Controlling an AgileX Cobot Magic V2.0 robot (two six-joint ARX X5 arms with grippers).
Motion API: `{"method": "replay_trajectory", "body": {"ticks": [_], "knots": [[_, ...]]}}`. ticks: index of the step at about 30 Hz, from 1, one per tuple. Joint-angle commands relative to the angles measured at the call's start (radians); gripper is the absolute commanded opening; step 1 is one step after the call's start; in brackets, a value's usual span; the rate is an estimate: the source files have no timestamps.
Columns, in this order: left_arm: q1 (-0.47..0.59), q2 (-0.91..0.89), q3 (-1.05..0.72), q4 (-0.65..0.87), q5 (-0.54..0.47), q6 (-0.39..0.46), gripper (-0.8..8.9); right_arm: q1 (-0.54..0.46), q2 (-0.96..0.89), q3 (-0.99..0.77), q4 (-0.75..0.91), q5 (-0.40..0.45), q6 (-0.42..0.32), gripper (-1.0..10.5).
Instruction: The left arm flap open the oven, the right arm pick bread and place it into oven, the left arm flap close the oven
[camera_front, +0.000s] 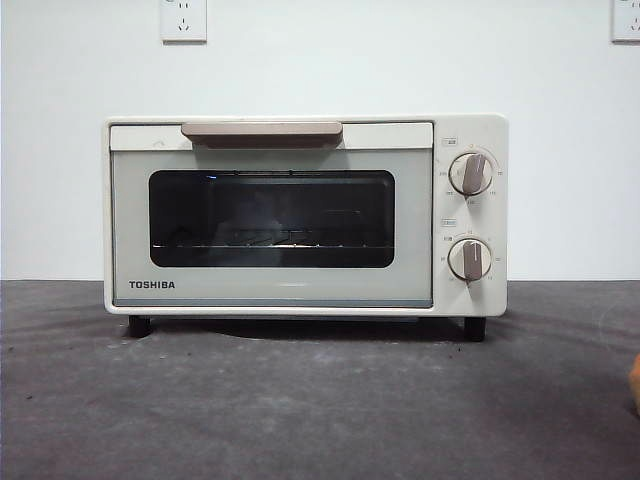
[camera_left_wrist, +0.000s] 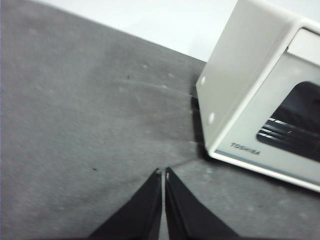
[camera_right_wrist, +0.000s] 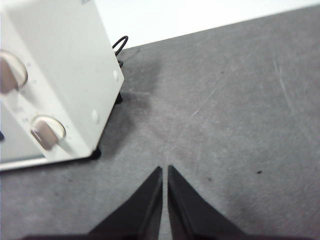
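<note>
The front camera sits low at table height, close, facing the oven (camera_front: 305, 215) door squarely. Each wrist camera looks down past its own jaws at the grey table (camera_left_wrist: 90, 125). All three views share the oven.

Left gripper (camera_left_wrist: 163, 172) and right gripper (camera_right_wrist: 165, 169) (both closed) above tabletop.

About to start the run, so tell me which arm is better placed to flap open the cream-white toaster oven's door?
Left. The cream-white Toshiba toaster oven is closed, and the shut left gripper hovers beside its logo side. The shut right gripper sits by the knob side, likely better kept for bread.
</note>
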Motion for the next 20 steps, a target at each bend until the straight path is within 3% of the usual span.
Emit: {"method": "replay_trajectory", "body": {"ticks": [1, 5, 12, 20], "knots": [[-0.009, 0.022, 0.051, 0.009, 0.032, -0.093, 0.18, 0.001, 0.001, 0.056, 0.017, -0.014, 0.128, 0.1], [-0.019, 0.089, 0.148, -0.023, 0.088, -0.149, 0.18, 0.001, 0.011, 0.156, 0.005, -0.047, 0.158, 0.1], [-0.041, 0.290, 0.391, -0.043, 0.153, -0.126, 0.18, 0.001, 0.151, 0.398, -0.022, -0.066, 0.136, 0.1], [-0.095, 0.543, 0.698, -0.218, 0.275, -0.035, 0.18, 0.001, 0.438, 0.712, -0.151, -0.280, 0.031, 0.1]]}}
